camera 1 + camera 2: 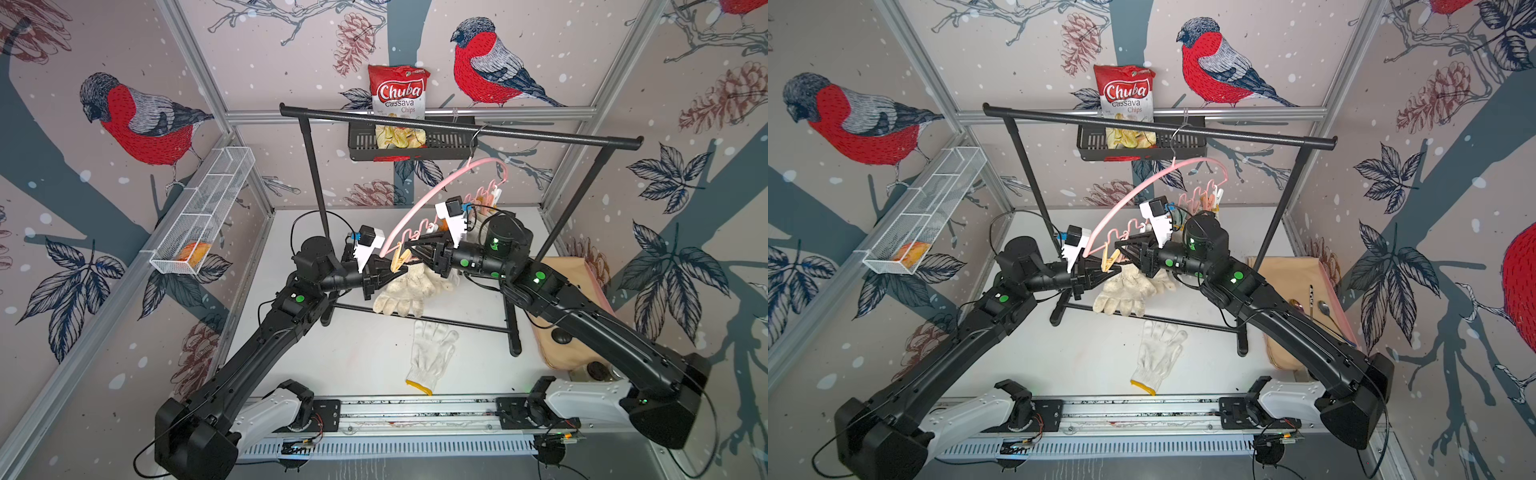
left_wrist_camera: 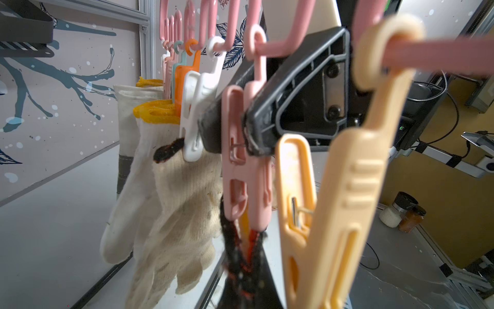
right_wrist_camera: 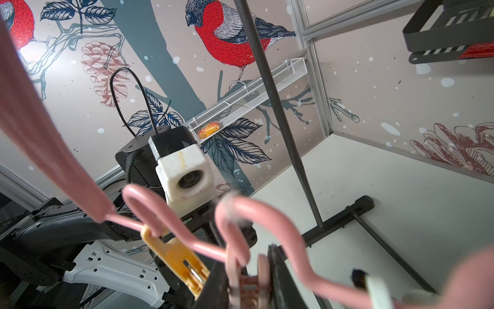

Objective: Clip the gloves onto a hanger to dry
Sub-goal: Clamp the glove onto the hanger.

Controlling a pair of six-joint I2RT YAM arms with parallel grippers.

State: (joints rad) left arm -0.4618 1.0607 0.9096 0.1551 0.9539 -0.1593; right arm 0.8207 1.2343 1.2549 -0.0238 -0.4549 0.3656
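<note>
The pink hanger (image 1: 419, 203) (image 1: 1121, 203) hangs tilted from the black rack by its metal hook. My right gripper (image 1: 409, 246) (image 3: 248, 286) is shut on a pink peg (image 2: 240, 166) (image 3: 256, 278) of the hanger and squeezes it. My left gripper (image 1: 390, 268) (image 2: 246, 267) is shut on the cuff of a cream knitted glove (image 1: 401, 289) (image 1: 1125, 291), held up at that peg's lower end. A yellow peg (image 2: 334, 200) hangs empty beside it. Further along, a cream glove (image 2: 184, 203) and a white, yellow-cuffed glove (image 2: 139, 166) hang from pegs. Another white glove (image 1: 430, 353) (image 1: 1158, 353) lies on the table.
The black rack (image 1: 457, 126) stands across the table, its base bar (image 1: 461, 325) just behind the loose glove. A black basket (image 1: 449, 143) with a chips bag (image 1: 399, 93) hangs at the back. A white mesh tray (image 1: 208, 208) is on the left wall. A beige cloth (image 1: 557, 336) with spoons (image 1: 1325, 309) lies at right.
</note>
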